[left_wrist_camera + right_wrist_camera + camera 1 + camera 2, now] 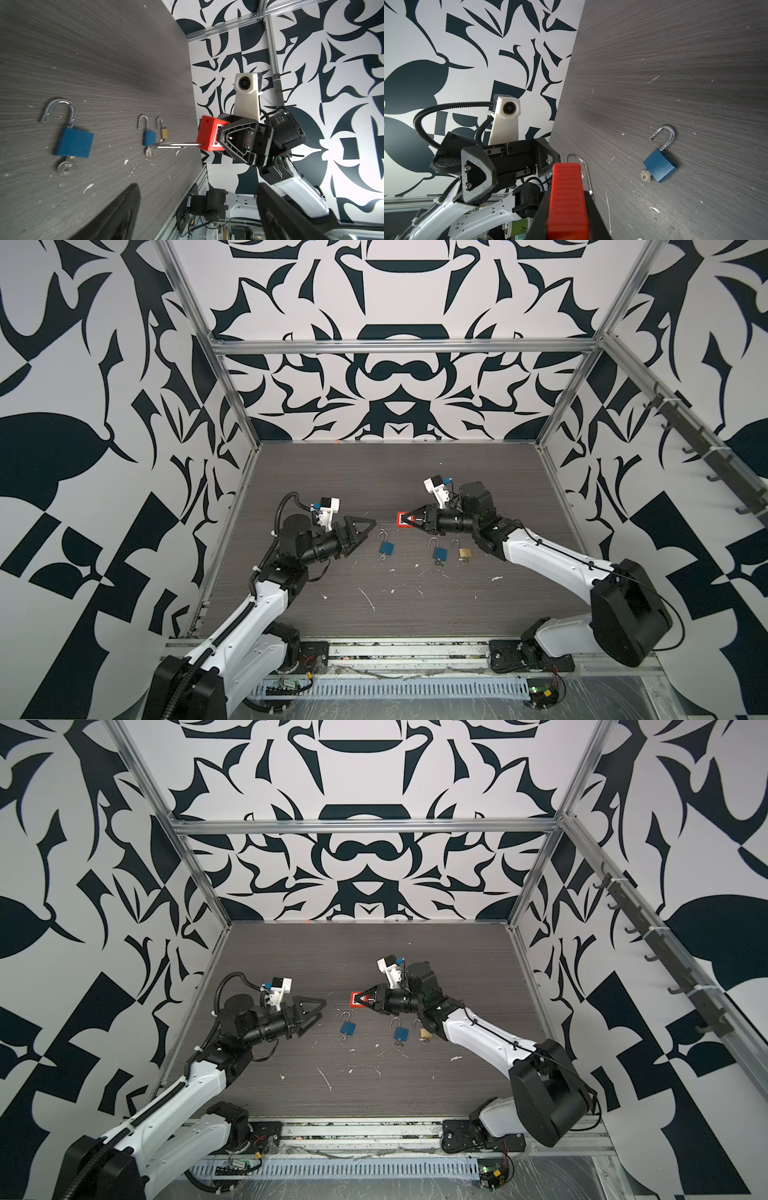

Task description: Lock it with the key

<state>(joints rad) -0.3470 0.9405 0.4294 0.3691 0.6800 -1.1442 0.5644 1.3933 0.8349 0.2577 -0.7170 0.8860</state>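
On the table [415, 614], 3 open padlocks in a row: left blue padlock [387, 548] and right blue padlock [440, 552], keys [66, 168] inserted, then brass padlock [465, 552]. Left gripper [368, 536] hovers beside them, fingers spread. Slightly farther, right gripper [409, 521] pinches red padlock [207, 133] above the table.

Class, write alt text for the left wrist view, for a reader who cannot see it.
The right hand grips a red padlock by its body, silver shackle sticking out. On the dark table lie a near blue padlock, a farther blue padlock, both with keys in, and a brass padlock, all shackles open.
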